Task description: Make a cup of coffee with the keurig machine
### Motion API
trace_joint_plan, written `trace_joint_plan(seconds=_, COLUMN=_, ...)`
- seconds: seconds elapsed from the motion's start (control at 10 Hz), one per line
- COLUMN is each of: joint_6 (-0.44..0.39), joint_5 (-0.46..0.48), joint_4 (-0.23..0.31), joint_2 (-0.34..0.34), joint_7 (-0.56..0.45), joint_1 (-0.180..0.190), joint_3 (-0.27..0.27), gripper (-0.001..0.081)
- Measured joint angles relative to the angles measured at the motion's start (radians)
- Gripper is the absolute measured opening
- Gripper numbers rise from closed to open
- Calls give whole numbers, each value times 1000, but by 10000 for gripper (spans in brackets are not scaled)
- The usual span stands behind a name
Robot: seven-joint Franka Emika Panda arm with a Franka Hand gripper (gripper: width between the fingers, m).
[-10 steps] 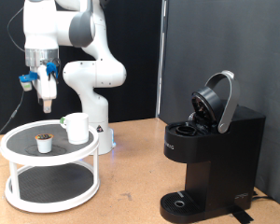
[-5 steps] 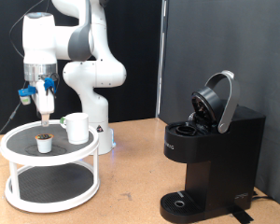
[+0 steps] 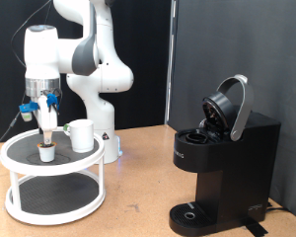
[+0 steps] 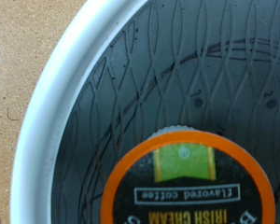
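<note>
Two tiers make up the white round stand (image 3: 20,150) at the exterior view's left, whose upper shelf offers the pod (image 3: 47,149) and the cup (image 3: 81,135) side by side. The gripper (image 3: 48,126) hangs just above the pod; its jaws are wide open, and nothing shows between them. The wrist view reads "IRISH CREAM" and "flavored coffee" on the orange-rimmed pod lid (image 4: 185,177). At right, the keurig machine (image 3: 223,163) stands with its lid raised, presumably to receive a pod.

Cup (image 3: 81,134) showing plain white; keurig machine (image 3: 225,168) showing black with silver trim. Pod (image 4: 192,182) showing an orange rim, green square, black label band. Stand (image 3: 53,180) showing white rims, dark wavy-patterned mat.
</note>
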Motion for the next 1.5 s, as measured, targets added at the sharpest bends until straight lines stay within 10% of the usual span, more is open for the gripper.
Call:
trace_joint_plan(seconds=1.2, joint_6=79, joint_5=-1, joint_4=-53, joint_2=31, joint_7=-22, joint_1=0, joint_3=-12, gripper=703)
trace_joint_plan(seconds=1.4, joint_6=81, joint_5=-3, joint_4=-53, joint_2=31, joint_7=-13, joint_1=-1, joint_3=-10, gripper=400)
trace_joint_plan(seconds=1.5, joint_6=81, joint_5=-3, joint_4=-53, joint_2=31, joint_7=-9, joint_1=-1, joint_3=-10, gripper=383)
